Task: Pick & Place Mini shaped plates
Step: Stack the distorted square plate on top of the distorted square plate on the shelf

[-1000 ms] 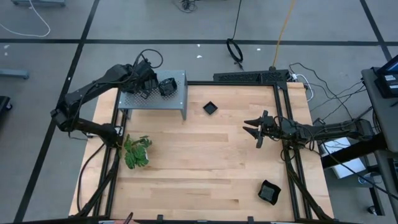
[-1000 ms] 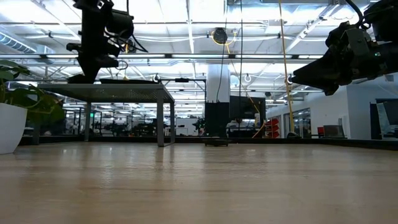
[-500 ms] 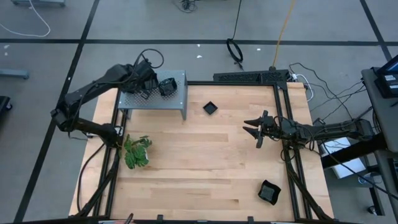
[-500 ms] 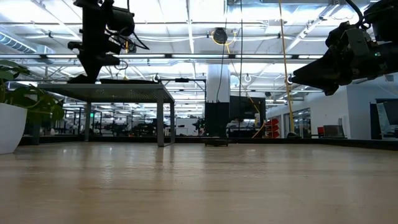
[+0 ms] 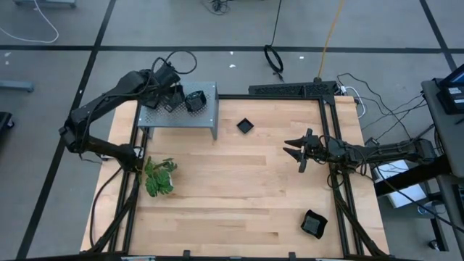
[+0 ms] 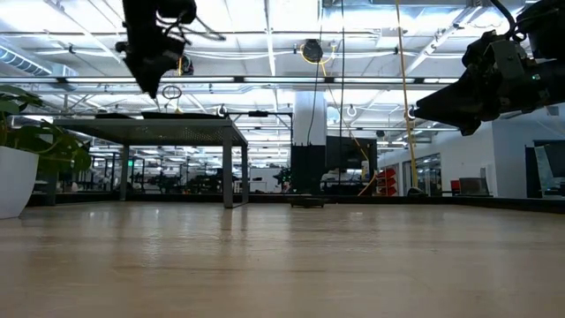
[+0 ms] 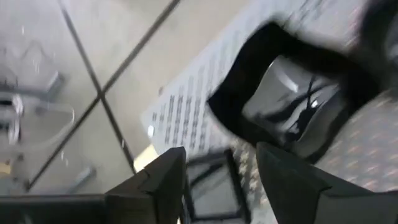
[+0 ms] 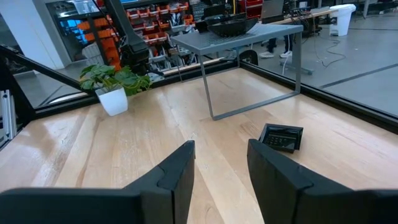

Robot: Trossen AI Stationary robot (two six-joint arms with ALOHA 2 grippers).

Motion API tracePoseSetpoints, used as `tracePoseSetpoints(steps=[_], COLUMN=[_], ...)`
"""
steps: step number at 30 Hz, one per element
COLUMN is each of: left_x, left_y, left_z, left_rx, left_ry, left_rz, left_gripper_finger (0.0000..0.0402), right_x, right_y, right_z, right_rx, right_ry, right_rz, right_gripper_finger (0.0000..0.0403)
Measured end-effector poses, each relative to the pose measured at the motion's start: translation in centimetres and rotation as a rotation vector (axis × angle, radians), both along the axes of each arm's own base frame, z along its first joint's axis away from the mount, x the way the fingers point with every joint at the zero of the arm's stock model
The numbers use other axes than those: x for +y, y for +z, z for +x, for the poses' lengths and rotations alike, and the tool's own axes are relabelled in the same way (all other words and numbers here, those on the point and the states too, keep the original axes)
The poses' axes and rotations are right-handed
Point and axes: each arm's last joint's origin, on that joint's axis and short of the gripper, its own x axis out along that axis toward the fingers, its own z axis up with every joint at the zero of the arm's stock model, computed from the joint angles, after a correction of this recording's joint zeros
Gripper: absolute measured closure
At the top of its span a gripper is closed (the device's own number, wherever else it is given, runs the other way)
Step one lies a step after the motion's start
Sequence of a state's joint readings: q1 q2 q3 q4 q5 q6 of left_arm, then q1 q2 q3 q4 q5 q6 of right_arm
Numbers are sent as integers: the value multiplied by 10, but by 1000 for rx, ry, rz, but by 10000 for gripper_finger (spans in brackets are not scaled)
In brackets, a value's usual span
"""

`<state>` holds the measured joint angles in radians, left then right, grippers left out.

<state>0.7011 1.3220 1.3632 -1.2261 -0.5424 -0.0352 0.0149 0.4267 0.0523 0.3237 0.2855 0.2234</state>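
My left gripper (image 5: 168, 100) hangs open above the grey perforated shelf (image 5: 154, 117) at the far left. In the left wrist view its fingers (image 7: 168, 177) frame a small square black plate (image 7: 210, 186) lying flat on the shelf, beside a larger glossy black plate (image 7: 292, 106). More black plates (image 5: 194, 100) sit on the shelf top. One plate (image 5: 245, 125) lies on the table next to the shelf, and another (image 5: 314, 223) lies at the near right. My right gripper (image 5: 297, 152) hovers open, pointing level, above the table's right half.
A potted green plant (image 5: 159, 176) stands at the table's left edge, in front of the shelf. Black frame rails (image 5: 341, 203) run along the table's sides. Bare wood (image 5: 239, 188) spreads across the table's middle and near side.
My left gripper has risen clear of the shelf top, where its tips stood a second ago, and has rolled a little at the wrist. My right arm has kept still.
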Motion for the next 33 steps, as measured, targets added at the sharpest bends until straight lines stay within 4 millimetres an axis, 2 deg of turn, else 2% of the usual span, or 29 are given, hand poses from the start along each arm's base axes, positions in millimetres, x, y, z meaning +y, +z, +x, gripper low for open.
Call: tracePoseSetpoints(steps=[4,9,12,16,22,27,33], left_x=[-7,-23,-34,-49,-70,-89,-105], left_y=[11,18,18,8,-19,-33,-27], left_z=[19,46,71,106,151,167,169], left_rx=[-76,-165,-199,-199,-205,-213,-369], left_ry=[-111,-336,-470,-615,-731,-764,-676], left_rz=[82,140,185,217,215,182,143], left_gripper_finger=[187,185,185,185,185,185,185], right_x=[0,0,0,0,0,0,0], right_y=[0,0,0,0,0,0,0], right_z=[0,0,0,0,0,0,0], right_rx=[0,0,0,0,0,0,0], right_ry=[0,0,0,0,0,0,0], right_rz=[0,0,0,0,0,0,0], right_gripper_finger=[268,268,268,268,268,268,268])
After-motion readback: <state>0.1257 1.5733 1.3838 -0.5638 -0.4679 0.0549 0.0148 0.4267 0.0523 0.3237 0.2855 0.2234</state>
